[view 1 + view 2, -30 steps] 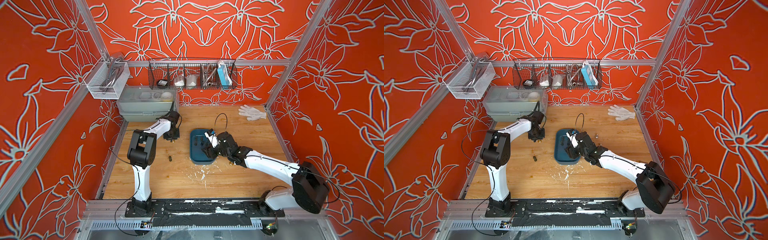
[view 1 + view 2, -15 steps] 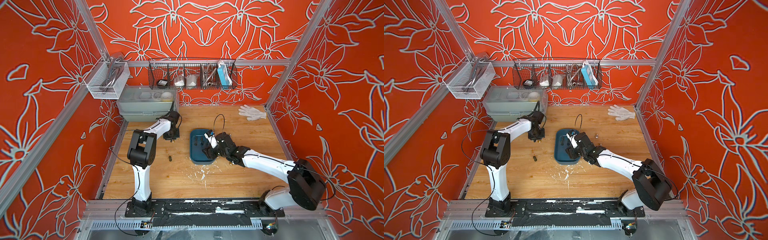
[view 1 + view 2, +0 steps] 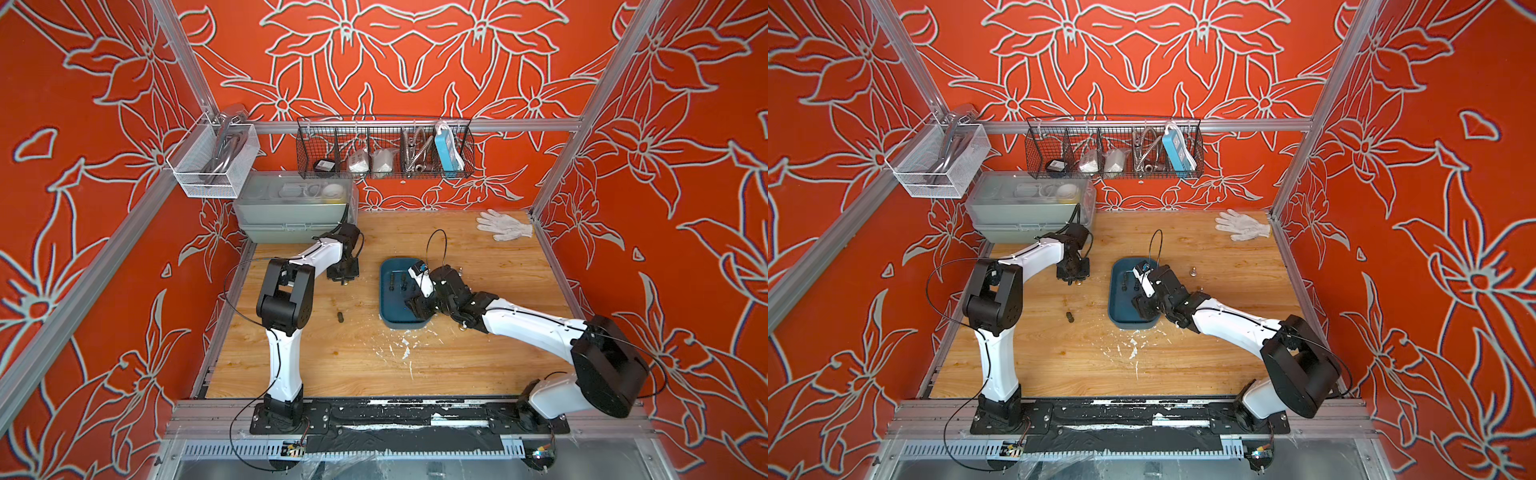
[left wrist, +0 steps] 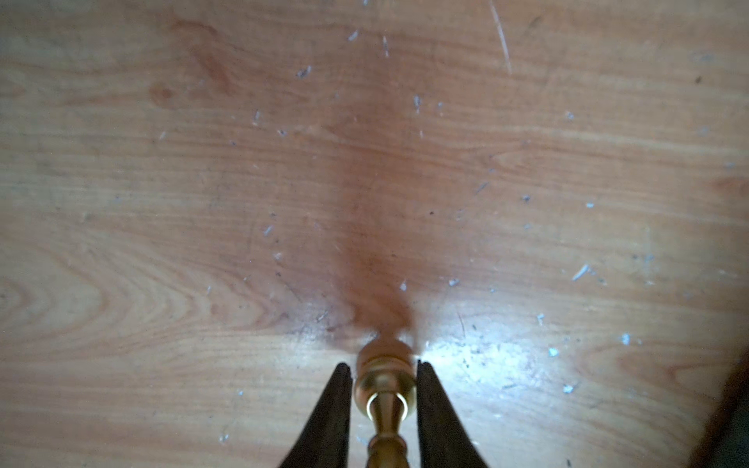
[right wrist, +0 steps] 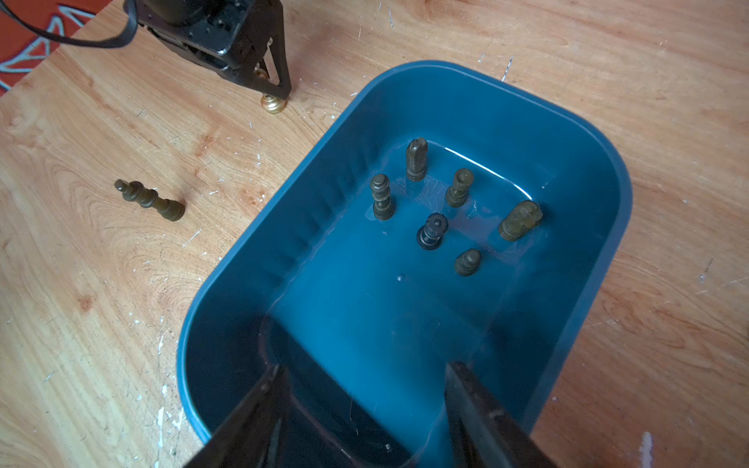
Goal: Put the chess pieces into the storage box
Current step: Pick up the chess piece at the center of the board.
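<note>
- Compared with a second ago, the right arm's black elbow joint (image 3: 604, 374) sits slightly nearer the middle of the cell. The left arm (image 3: 286, 299) and the loose pieces keep their places.
- The right gripper (image 5: 367, 366) hangs over the near end of the dark teal-blue plastic storage box with rounded corners (image 5: 587, 194). Its jaws are wide apart with nothing between them.
- Six small dark chess pieces (image 5: 432, 231) stand or lean on the box floor, towards its far end.
- The left gripper (image 4: 381, 368) has its jaws narrow, close on either side of an upright shiny gold chess piece (image 4: 385, 389) that rests on the wood left of the box. Whether the jaws press it, I cannot tell.
- A slender dark chess piece (image 3: 340, 317) lies on its side between the left arm and the box. In a top view, a small silvery piece (image 3: 1192, 271) stands to the right of the box.
- The pale wood-grain tabletop (image 3: 478, 374) carries white flecks and scratches. Red walls with white flower outlines (image 3: 415, 50) enclose it.
- At the back, a grey-green lidded plastic case (image 3: 291, 212) sits just behind the left gripper. Above it hang a black wire basket (image 3: 384, 145) and a white mesh basket (image 3: 208, 166). A white fabric glove (image 3: 505, 224) lies in the far right corner.
- In both top views the right arm's wrist covers the box's near right corner.
</note>
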`<state>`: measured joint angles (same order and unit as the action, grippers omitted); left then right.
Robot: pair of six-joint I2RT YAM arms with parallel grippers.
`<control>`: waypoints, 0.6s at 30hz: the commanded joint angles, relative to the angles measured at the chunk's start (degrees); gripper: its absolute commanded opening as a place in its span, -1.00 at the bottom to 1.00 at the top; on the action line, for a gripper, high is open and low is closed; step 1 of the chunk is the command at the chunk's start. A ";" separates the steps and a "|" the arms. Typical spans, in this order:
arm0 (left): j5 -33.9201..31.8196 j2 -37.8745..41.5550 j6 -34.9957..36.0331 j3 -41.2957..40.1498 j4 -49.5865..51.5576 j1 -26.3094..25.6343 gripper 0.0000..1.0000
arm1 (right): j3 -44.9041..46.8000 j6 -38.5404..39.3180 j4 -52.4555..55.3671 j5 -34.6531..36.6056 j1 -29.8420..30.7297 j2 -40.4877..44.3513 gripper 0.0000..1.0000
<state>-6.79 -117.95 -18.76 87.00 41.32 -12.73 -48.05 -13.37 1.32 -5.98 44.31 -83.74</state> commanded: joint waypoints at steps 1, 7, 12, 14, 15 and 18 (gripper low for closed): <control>-0.75 -0.87 0.44 0.36 0.52 0.25 -0.57 | -1.52 -0.10 0.88 1.23 0.26 -0.47 0.30; -0.95 -0.11 0.31 0.10 0.43 0.25 -0.72 | -1.70 -0.17 0.87 1.14 0.30 -1.06 0.30; -0.95 0.17 0.32 -0.16 0.26 0.25 -0.73 | -2.01 -0.27 1.14 1.14 0.25 -1.74 0.30; -0.86 0.19 0.43 -0.25 0.25 0.25 -0.79 | -2.05 -0.26 1.14 1.31 0.27 -1.87 0.30; -0.86 0.30 0.47 -0.32 0.26 0.25 -0.80 | -2.05 -0.21 1.14 1.41 0.30 -1.91 0.30; -0.95 0.67 0.51 -0.60 0.16 0.25 -0.80 | -2.14 -0.25 1.24 1.67 0.31 -2.07 0.30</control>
<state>-7.05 -117.97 -18.65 87.00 40.99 -12.69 -48.18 -13.39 1.41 -5.82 44.31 -85.23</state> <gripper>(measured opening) 0.116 0.650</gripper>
